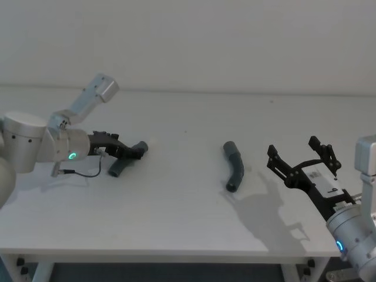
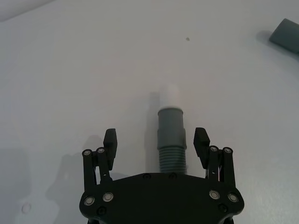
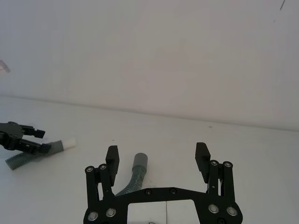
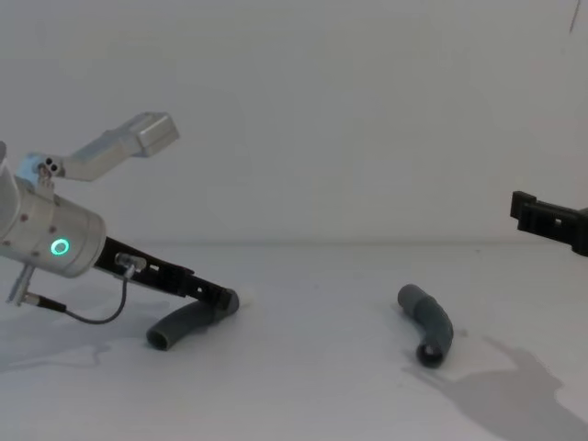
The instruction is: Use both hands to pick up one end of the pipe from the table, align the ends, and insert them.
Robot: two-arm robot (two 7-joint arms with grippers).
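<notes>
Big white table (image 1: 188,229) with a plain white wall (image 1: 235,41) behind it, that's pretty much the whole room. The left arm (image 1: 35,144), silver with a green ring, reaches in low over the table's left side. The right arm (image 1: 352,235) comes up from the near right corner. The left gripper (image 1: 132,150) has its fingers (image 2: 110,140) spread to either side of the left pipe piece (image 1: 120,166), and the wrist view shows a gap on both sides, so nothing is pinched. The right gripper (image 1: 292,145) hangs above the table, also wide open and holding nothing, near the right pipe piece (image 1: 235,167) but apart from it. That piece lies bent on the table right of the middle, well apart from the left one. The left piece's smooth cuff (image 2: 171,126) sits between the fingers, with a pale stub (image 2: 172,93) poking out beyond it.
</notes>
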